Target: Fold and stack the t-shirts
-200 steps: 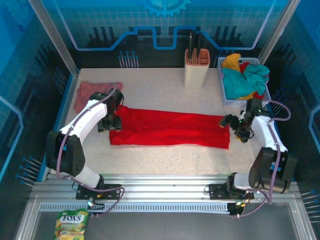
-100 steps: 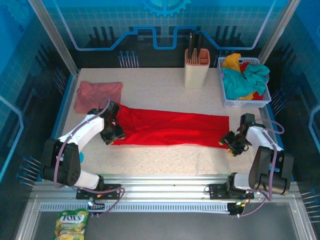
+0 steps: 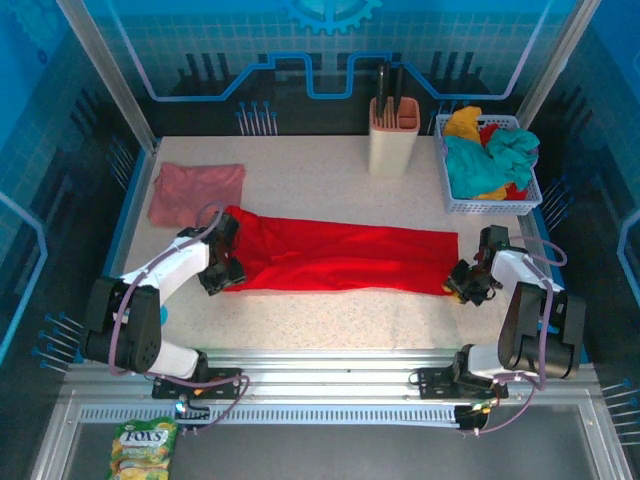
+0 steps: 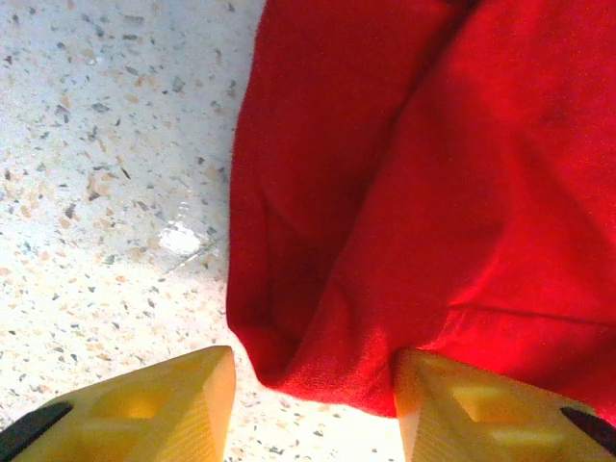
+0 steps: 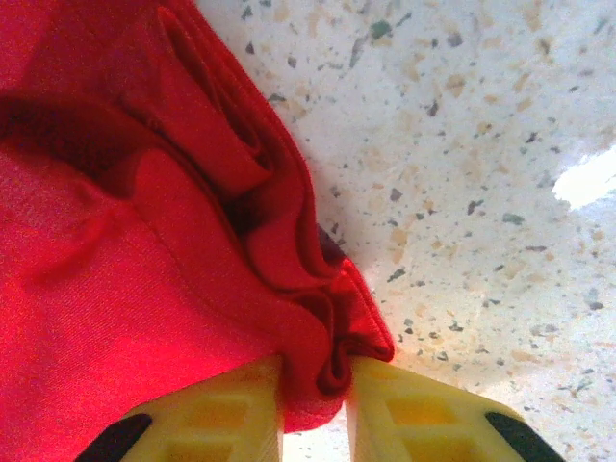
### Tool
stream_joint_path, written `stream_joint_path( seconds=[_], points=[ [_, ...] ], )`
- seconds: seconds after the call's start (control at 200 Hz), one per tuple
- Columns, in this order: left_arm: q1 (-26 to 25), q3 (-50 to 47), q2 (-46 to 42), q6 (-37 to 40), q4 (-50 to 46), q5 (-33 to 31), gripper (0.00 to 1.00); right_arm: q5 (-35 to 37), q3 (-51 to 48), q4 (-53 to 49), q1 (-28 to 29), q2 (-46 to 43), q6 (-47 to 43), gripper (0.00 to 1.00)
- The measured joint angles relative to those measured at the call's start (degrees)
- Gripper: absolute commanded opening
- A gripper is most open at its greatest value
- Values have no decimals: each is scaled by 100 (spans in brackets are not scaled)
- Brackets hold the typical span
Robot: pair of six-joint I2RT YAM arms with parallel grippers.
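The red t-shirt (image 3: pixel 345 258) lies as a long folded band across the middle of the table. My left gripper (image 3: pixel 224 272) stands at its left end, jaws open, the shirt's corner (image 4: pixel 318 371) lying between the yellow fingers (image 4: pixel 144 409). At the band's right end my right gripper (image 3: pixel 462 283) is shut on a bunched fold of the red t-shirt (image 5: pixel 322 356), pinched between its yellow fingers (image 5: pixel 217 414). The dusty pink t-shirt (image 3: pixel 195 190) lies folded flat at the back left, apart from both grippers.
A white basket (image 3: pixel 460 205) of mixed cloths stands at the back right. A beige holder (image 3: pixel 392 140) with dark utensils stands at the back centre. A snack packet (image 3: pixel 143 447) lies off the table at the front left. Speckled tabletop (image 3: pixel 340 325) lies bare in front of the red band.
Both grippers came down from above the red shirt's ends to the table. The right one has closed on the right end. The band has stayed where it was.
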Motion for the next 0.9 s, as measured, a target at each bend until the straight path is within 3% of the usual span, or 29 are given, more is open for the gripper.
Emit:
stream_joint_path(
  seconds=[0.09,0.315,0.49,0.64,0.9],
  points=[
    [2,-114,-17,-20,149,-105,35,9,-2,24,0,7,-15,8],
    [0,-149,-17,-103,564,-326,23,-26,0,81,-59,63,-48,1],
    [2,-149,7,-129,800,-487,0,-74,0,79,-240,63,-138,0],
    [7,-79,118,-98,656,-516,0,-107,22,-15,-468,63,-278,0],
    [7,767,157,98,-400,-820,0,-155,212,-363,-984,2,-546,0]
  ],
)
